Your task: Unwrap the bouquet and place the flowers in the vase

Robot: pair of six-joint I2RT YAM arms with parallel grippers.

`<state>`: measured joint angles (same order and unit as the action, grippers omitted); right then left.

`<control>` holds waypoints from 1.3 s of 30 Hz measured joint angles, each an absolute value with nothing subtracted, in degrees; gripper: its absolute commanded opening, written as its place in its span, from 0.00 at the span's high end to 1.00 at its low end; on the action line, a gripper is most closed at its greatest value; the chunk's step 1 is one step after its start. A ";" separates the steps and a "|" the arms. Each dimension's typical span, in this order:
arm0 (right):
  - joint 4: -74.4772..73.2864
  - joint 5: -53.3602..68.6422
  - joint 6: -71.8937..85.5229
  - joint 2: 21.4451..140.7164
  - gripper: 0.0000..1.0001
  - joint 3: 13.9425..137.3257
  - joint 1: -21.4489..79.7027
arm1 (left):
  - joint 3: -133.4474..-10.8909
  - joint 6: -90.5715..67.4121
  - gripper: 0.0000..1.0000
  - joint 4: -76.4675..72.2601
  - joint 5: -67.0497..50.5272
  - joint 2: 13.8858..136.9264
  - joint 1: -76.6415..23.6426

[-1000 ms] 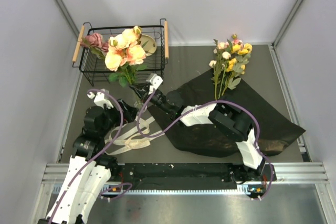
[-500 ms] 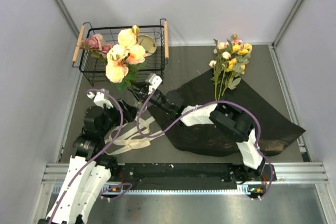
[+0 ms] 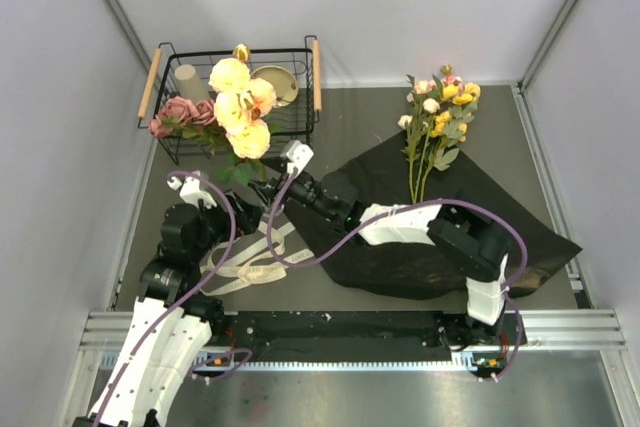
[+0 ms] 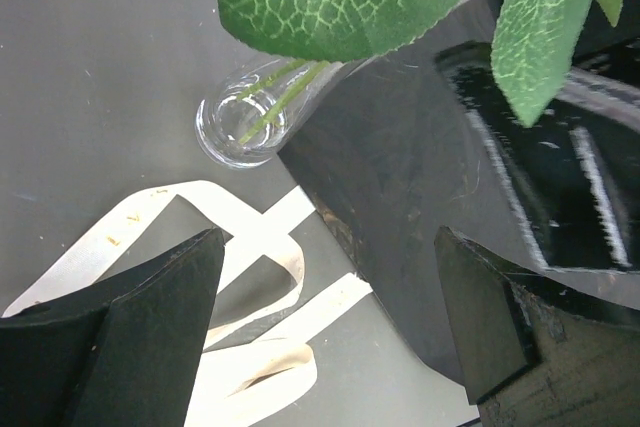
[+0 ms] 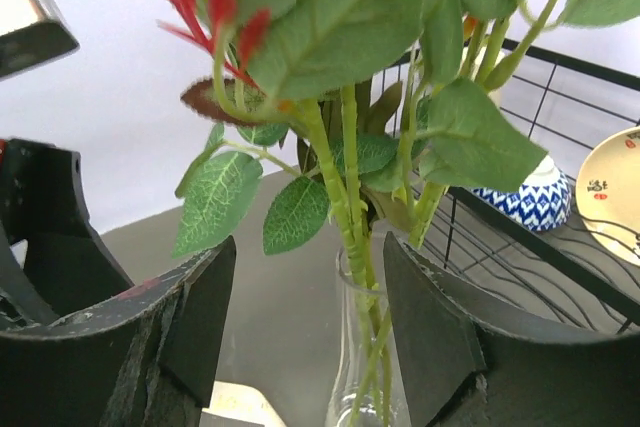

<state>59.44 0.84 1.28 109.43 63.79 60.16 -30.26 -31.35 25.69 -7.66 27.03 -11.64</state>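
Stems of one bunch of flowers [image 3: 238, 107] are standing in the vase [image 4: 238, 129], which is sitting toward the far left corner of the table [image 3: 350, 112], just in front of the wire basket [image 3: 296, 51]. The blooms are leaning back over the basket. The right arm's fingers [image 5: 190, 327] are reaching across from the right and standing apart on either side of the vase's neck, pinching neither glass nor stems. This is likely letting the bunch settle under its own weight without tipping the vase. The left arm's fingers [image 4: 150, 327] are hovering by the vase's near side, spread wide and holding nothing, seemingly waiting to steady it. The black wrapping paper [image 3: 450, 242] is lying open toward the right edge, and a second bunch [image 3: 435, 122] is resting on its far corner, waiting its turn. The cream ribbon [image 3: 245, 262] is lying loose between the vase and the near edge.
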 measured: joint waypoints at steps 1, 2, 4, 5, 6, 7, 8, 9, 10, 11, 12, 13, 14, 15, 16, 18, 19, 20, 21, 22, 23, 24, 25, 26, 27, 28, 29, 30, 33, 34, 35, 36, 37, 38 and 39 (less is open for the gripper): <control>58.46 0.62 1.54 108.44 0.38 63.55 60.25 | -30.17 -31.38 0.09 25.67 -7.64 26.94 -11.64; 57.63 0.38 1.76 107.55 0.38 63.31 60.27 | -30.09 -31.35 0.09 25.63 -7.66 26.76 -11.64; 55.99 -0.12 2.22 105.97 0.38 63.26 60.27 | -29.98 -31.38 0.09 25.56 -7.66 26.59 -11.64; 55.29 -0.32 2.46 105.25 0.38 63.22 60.27 | -29.95 -31.38 0.09 25.56 -7.66 26.61 -11.64; 54.43 -0.43 2.72 104.51 0.38 63.05 60.27 | -29.89 -31.38 0.09 25.54 -7.68 26.61 -11.64; 53.58 -0.49 2.87 103.79 0.38 62.81 60.27 | -29.87 -31.38 0.08 25.54 -7.68 26.61 -11.64; 51.99 -0.73 3.14 102.76 0.38 62.28 60.27 | -29.87 -31.38 0.08 25.54 -7.70 26.61 -11.64; 50.30 -1.28 3.27 101.56 0.38 61.82 60.27 | -29.87 -31.35 0.08 25.54 -7.70 26.59 -11.64; 48.07 -2.07 3.27 100.25 0.38 61.32 60.27 | -29.87 -31.38 0.08 25.54 -7.70 26.48 -11.64; 45.91 -2.90 3.25 99.02 0.37 60.77 60.27 | -29.87 -31.35 0.08 25.54 -7.77 26.35 -11.64; 43.18 -4.27 3.14 96.86 0.37 59.68 60.25 | -29.87 -31.35 0.08 25.54 -7.90 26.24 -11.64; 41.63 -5.30 2.92 95.33 0.37 58.70 60.20 | -29.87 -31.35 0.07 25.56 -7.97 26.20 -11.64; 39.75 -6.61 2.57 92.68 0.37 56.75 60.03 | -29.87 -31.35 0.07 25.56 -8.10 26.11 -11.64; 37.65 -7.84 2.13 89.89 0.37 54.59 59.72 | -29.87 -31.38 0.07 25.56 -8.16 26.06 -11.64; 36.12 -8.73 1.91 87.61 0.37 52.80 59.42 | -29.87 -31.38 0.07 25.56 -8.25 26.00 -11.64; 30.68 -10.72 1.72 80.66 0.36 48.23 57.63 | -29.87 -31.38 0.07 25.54 -8.36 25.98 -11.64; 28.60 -11.73 1.89 78.00 0.36 46.76 56.16 | -29.87 -31.38 0.07 25.54 -8.36 25.98 -11.64; 25.85 -12.67 2.50 75.13 0.34 45.63 54.00 | -29.87 -31.38 0.07 25.52 -8.38 25.98 -11.64; 22.63 -13.87 3.31 72.62 0.32 45.06 51.35 | -29.87 -31.40 0.07 25.41 -8.47 25.98 -11.64; 19.35 -15.00 4.51 70.63 0.31 44.97 48.53 | -29.87 -31.44 0.07 25.28 -8.56 25.98 -11.64; 16.19 -16.23 6.07 68.88 0.30 45.01 45.54 | -29.87 -31.57 0.08 25.12 -8.75 25.98 -11.64; 12.82 -17.02 7.66 67.68 0.30 45.25 42.04 | -29.87 -31.68 0.08 24.77 -8.99 25.98 -11.64; 8.49 -17.45 9.72 67.20 0.31 46.11 38.79 | -29.87 -31.86 0.08 24.32 -9.34 25.98 -11.64; 4.38 -17.82 11.84 67.64 0.32 47.53 35.51 | -29.85 -31.99 0.08 23.83 -9.65 25.98 -11.64; 0.80 -17.78 13.74 68.71 0.32 49.04 32.23 | -29.85 -32.10 0.08 23.38 -9.91 25.98 -11.64; -1.85 -17.52 15.18 70.02 0.33 50.33 29.91 | -29.85 -32.27 0.08 23.11 -10.20 25.98 -11.64; -4.86 -17.41 16.73 71.96 0.39 52.18 27.46 | -29.85 -32.42 0.08 22.98 -10.52 25.98 -11.64; -7.60 -17.28 18.26 74.72 0.42 54.24 25.08 | -29.85 -32.47 0.08 22.94 -10.74 25.98 -11.64; -12.58 -17.89 20.43 82.04 0.55 57.95 22.31 | -29.87 -32.71 0.08 22.98 -11.16 25.91 -11.64; -13.52 -18.00 20.67 84.03 0.58 58.72 22.06 | -29.85 -32.84 0.08 23.00 -11.18 25.85 -11.64; -14.74 -18.37 21.04 86.54 0.59 59.86 21.63 | -29.85 -32.91 0.08 23.11 -11.29 25.54 -11.64; -15.40 -18.35 21.12 89.06 0.63 60.95 21.41 | -29.85 -33.04 0.08 23.18 -11.40 25.10 -11.64; -16.10 -18.11 21.17 91.53 0.65 62.04 21.04 | -29.85 -33.08 0.08 23.18 -11.55 24.73 -11.64; -16.45 -17.52 21.08 93.93 0.65 63.20 20.47 | -29.87 -33.12 0.08 23.18 -11.62 24.25 -11.64; -16.67 -16.86 20.97 96.29 0.64 64.45 19.77 | -29.87 -33.12 0.08 23.20 -11.70 23.90 -11.64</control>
